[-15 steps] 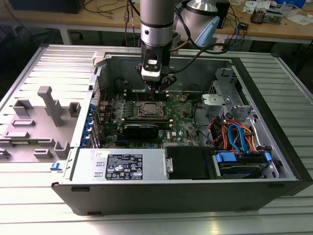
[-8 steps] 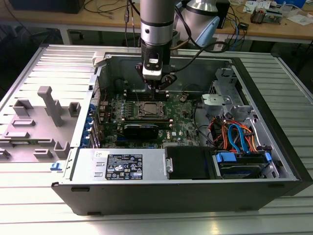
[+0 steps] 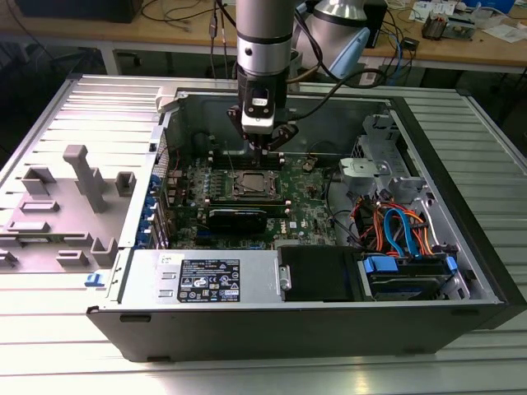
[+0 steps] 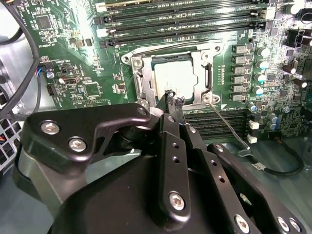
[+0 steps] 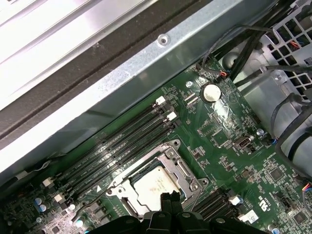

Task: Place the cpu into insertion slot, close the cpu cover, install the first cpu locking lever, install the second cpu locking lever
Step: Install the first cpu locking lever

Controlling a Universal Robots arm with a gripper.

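one cpu (image 4: 174, 80) lay flat in the insertion slot (image 4: 155, 62) on the green motherboard (image 4: 63, 58). its pale metal face showed through the square cut-out of the cpu cover (image 4: 138, 80), which lay down over it. a thin locking lever (image 4: 229, 124) stuck out at a slant from the socket's corner, crossing the nearer black memory slots (image 4: 219, 127).

the gripper (image 4: 173, 99) hung just above the socket's edge, its jaws drawn together with nothing between them.

in the first wrist view a round coin cell (image 5: 210, 91) sat on the board, well apart from the socket.

in the exterior view the board lay inside an open computer case (image 3: 461, 247). blue and orange cables (image 3: 397, 226) were bunched toward the exterior view's right, and a labelled power supply (image 3: 206, 280) sat along the near wall. a grey plastic fixture (image 3: 82, 177) stood outside the case at the exterior view's left, on the ribbed metal table (image 3: 66, 362).
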